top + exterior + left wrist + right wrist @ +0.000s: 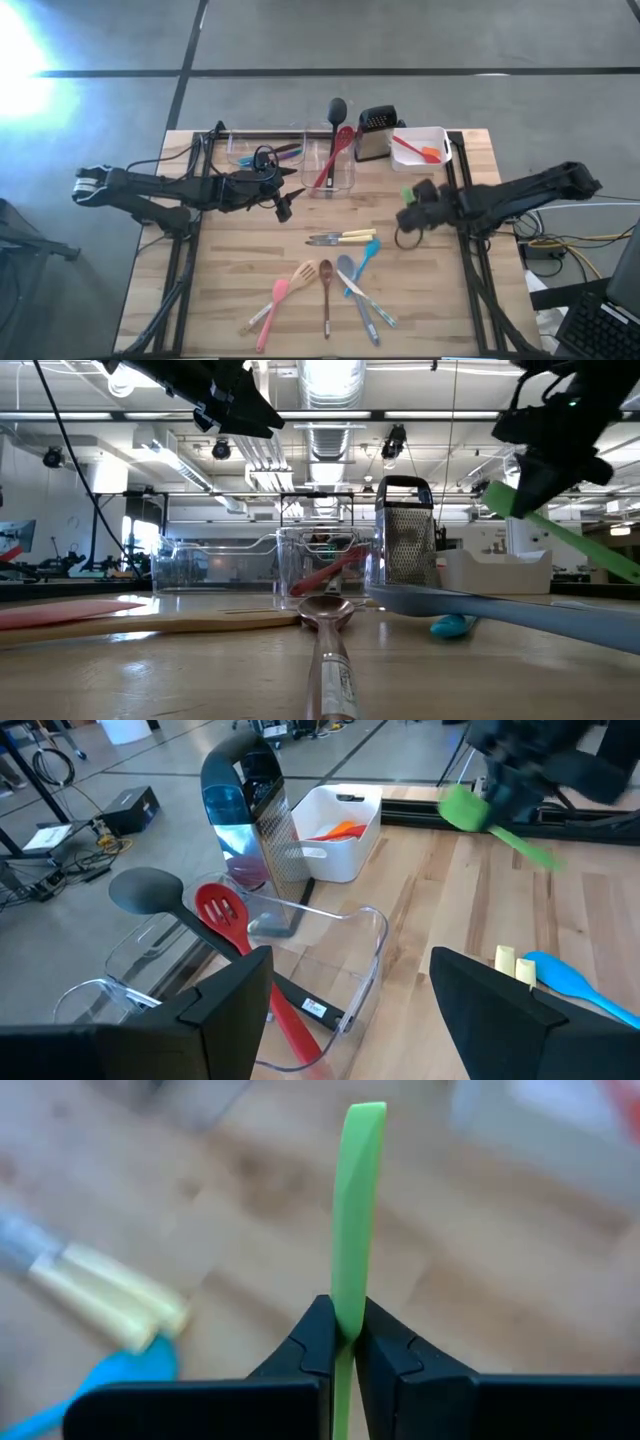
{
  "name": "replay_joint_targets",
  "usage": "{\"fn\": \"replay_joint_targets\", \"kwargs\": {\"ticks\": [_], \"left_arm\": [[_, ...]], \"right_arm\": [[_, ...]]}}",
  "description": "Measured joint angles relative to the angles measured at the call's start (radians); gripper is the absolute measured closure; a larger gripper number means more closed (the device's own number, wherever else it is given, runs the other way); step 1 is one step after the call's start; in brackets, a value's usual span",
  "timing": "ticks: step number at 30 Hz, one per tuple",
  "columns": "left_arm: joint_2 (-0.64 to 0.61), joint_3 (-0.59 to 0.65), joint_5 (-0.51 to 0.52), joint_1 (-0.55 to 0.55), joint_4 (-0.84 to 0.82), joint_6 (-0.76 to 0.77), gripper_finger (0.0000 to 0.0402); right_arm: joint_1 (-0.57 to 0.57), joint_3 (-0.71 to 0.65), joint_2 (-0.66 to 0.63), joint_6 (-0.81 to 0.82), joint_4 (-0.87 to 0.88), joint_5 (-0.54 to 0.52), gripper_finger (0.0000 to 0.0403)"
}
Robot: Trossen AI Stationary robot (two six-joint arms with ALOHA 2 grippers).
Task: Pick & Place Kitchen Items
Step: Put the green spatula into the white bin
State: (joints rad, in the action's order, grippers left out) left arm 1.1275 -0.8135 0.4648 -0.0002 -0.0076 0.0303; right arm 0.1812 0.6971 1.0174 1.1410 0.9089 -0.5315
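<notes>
My right gripper hangs over the table's right half, shut on a green flat tool whose end shows beside it. My left gripper is open and touches nothing. It hovers near the left side of the clear tub, which holds a black ladle and a red slotted spatula. Yellow-handled knives, a blue spoon, wooden spoons, a pink spatula and a grey spoon lie flat on the table's near half. My right gripper pinches the green tool between its two fingers, which press on its flat faces. The broad green end sticks out past the fingertips. In the low view the tool is lifted clear of the table and slants down behind the gripper.
A steel box grater stands right of the clear tub. A white tub at the far right holds an orange-red tool. A second clear tub with utensils sits at the far left. Bare wood lies between the two grippers.
</notes>
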Motion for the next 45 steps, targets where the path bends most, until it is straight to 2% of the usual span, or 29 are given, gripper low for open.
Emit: {"fn": "replay_joint_targets", "kwargs": {"ticks": [8,17,20,23,25,28,31,35,39,45], "left_arm": [[0.000,0.000,0.000,0.000,0.000,0.031,0.0127],[0.000,0.000,0.000,0.000,0.004,0.110,0.0127],[0.015,0.000,0.000,0.000,0.048,0.131,0.0127],[0.064,0.000,-0.019,0.004,0.157,0.102,0.0126],[0.112,0.003,-0.093,0.017,0.259,0.070,0.0127],[0.201,0.004,-0.263,0.057,0.439,0.050,0.0127],[0.295,-0.019,-0.408,0.115,0.572,0.074,0.0127],[0.422,-0.107,-0.576,0.191,0.626,0.158,0.0128],[0.541,-0.240,-0.727,0.212,0.627,0.195,0.0128],[0.681,-0.432,-0.804,0.213,0.552,0.184,0.0128]], "right_arm": [[-0.248,0.000,-0.134,-0.310,-0.051,-0.073,0.0392],[-0.425,0.001,-0.239,-0.671,-0.349,-0.146,0.0392],[-0.451,0.002,-0.247,-0.765,-0.490,-0.139,0.0392],[-0.453,0.002,-0.252,-0.827,-0.639,-0.046,0.0392],[-0.453,0.002,-0.258,-0.849,-0.731,0.067,0.0392],[-0.439,0.002,-0.255,-0.861,-0.855,0.258,0.0392],[-0.405,0.002,-0.248,-0.861,-0.935,0.367,0.0392],[-0.339,0.002,-0.242,-0.874,-1.005,0.398,0.0392],[-0.301,0.002,-0.219,-0.891,-1.024,0.395,0.0392],[-0.290,0.002,-0.196,-0.895,-1.026,0.375,0.0392]]}}
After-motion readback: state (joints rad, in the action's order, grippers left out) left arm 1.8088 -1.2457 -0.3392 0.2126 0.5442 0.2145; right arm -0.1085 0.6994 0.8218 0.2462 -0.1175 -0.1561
